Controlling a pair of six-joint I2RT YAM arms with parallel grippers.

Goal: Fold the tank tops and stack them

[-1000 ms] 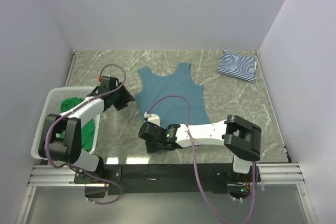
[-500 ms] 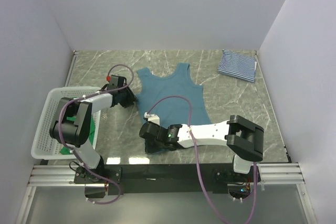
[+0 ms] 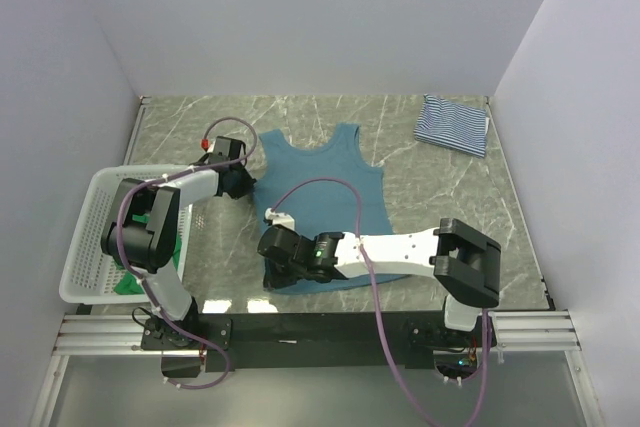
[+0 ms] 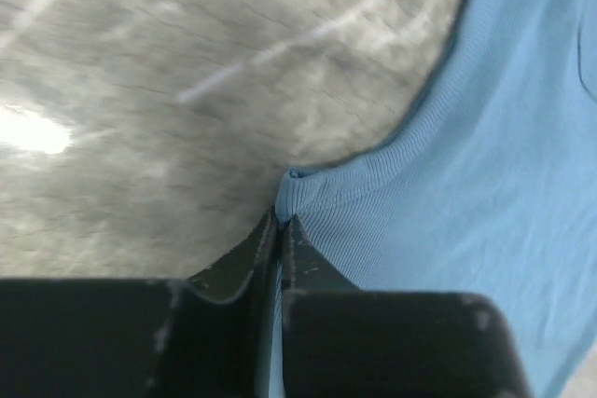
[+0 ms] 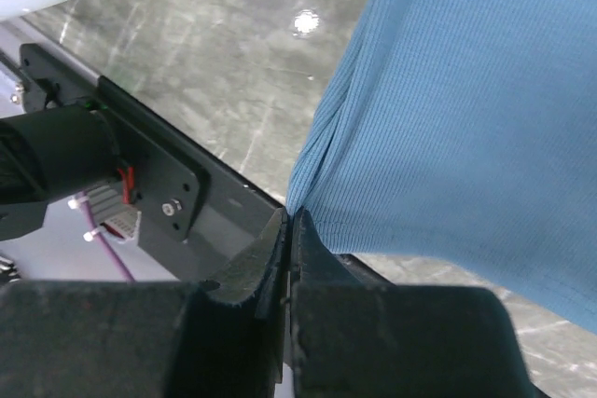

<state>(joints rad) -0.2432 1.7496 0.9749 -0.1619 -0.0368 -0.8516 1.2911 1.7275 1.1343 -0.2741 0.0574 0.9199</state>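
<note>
I get the overhead camera looking down from behind the arm bases across the whole bench (image 3: 450, 197). Each wrist camera peers along its own gripper, the left fingers (image 4: 244, 266) and the right fingers (image 5: 247, 272), from very close; the left view is soft, probably angled steeply downward. All three views share the teal top (image 3: 320, 157).

Overhead view. A teal-blue tank top (image 3: 328, 185) lies spread flat at the centre of the grey marbled tabletop (image 3: 455, 202), its neckline toward the far wall. The left gripper (image 3: 243, 183) sits at the garment's left edge, just below the strap; the right gripper (image 3: 272, 265) sits at its near left hem corner. A folded navy-and-white striped tank top (image 3: 452, 125) lies in the far right corner. A white mesh basket (image 3: 82, 242) at the left edge holds a green tank top (image 3: 127, 284), partly hidden by the left arm.
</note>
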